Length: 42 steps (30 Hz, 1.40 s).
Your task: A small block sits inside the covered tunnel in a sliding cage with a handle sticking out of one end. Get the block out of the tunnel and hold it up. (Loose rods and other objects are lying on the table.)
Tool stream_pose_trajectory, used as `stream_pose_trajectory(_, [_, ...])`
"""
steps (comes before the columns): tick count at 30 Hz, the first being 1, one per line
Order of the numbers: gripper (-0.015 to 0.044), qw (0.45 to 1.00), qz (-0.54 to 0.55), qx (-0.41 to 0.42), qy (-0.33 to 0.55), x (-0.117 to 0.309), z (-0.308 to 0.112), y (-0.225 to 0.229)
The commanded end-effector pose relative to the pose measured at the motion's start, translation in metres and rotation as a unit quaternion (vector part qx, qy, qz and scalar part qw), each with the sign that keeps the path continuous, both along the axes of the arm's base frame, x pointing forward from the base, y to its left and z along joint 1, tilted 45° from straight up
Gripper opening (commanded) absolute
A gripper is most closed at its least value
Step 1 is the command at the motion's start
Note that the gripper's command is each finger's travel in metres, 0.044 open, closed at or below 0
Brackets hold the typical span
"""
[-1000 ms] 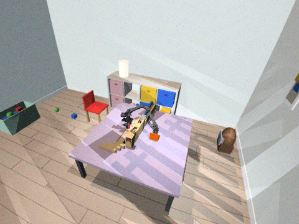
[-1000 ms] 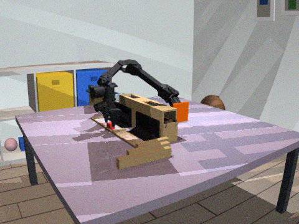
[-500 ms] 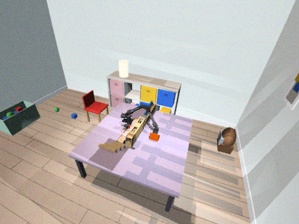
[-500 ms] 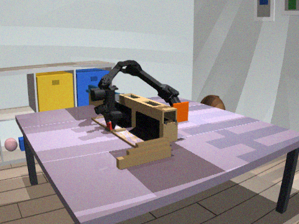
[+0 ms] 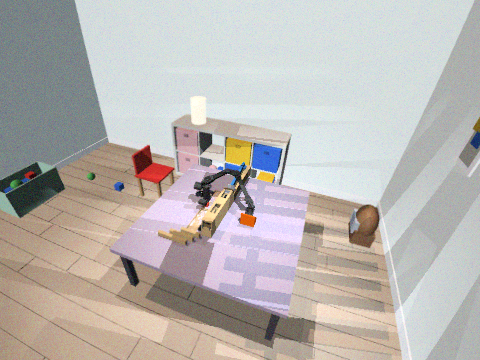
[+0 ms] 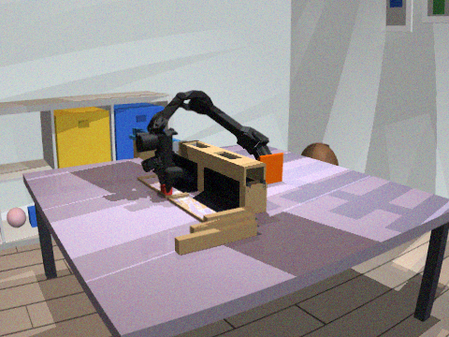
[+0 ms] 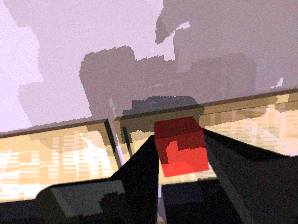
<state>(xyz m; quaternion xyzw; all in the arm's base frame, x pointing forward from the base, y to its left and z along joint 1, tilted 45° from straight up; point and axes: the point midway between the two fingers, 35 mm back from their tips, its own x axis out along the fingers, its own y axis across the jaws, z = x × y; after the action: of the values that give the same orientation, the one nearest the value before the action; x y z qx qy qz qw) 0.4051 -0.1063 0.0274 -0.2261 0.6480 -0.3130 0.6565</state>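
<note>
A red block (image 5: 206,204) (image 6: 166,190) (image 7: 182,145) is outside the tunnel, low at a thin flat wooden frame (image 6: 180,203) (image 7: 250,104) along the tunnel's open side. My gripper (image 5: 206,202) (image 6: 166,186) (image 7: 180,134) points down and is shut on the red block, with a finger against each side. Whether the block is clear of the surface below cannot be told. The wooden tunnel (image 5: 216,214) (image 6: 255,200) has dark side openings and holes in its roof. The handle cannot be made out clearly.
Several wooden rods (image 5: 180,236) (image 6: 215,238) lie by the tunnel's near end. An orange panel (image 5: 248,220) (image 6: 273,168) stands beside the tunnel, near the arm's base. The tunnel wall rises close beside my gripper. Blue parts show at the tunnel's far end.
</note>
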Motion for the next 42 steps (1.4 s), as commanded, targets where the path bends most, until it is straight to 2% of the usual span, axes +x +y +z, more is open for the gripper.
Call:
stream_pose_trajectory(1, [0.0039,1.000,-0.001,-0.001,-0.001,0.001,0.003,0.003])
stream_pose_trajectory(3, [0.0000,1.000,-0.001,0.000,-0.001,0.003,0.008,0.008])
stream_pose_trajectory(29, [0.0000,1.000,-0.001,-0.001,0.005,0.003,0.093,0.092])
stream_pose_trajectory(32, [0.0000,1.000,0.007,-0.003,0.003,0.004,0.089,0.090])
stream_pose_trajectory(42, [0.0000,0.979,0.150,-0.033,-0.136,0.012,0.092,0.127])
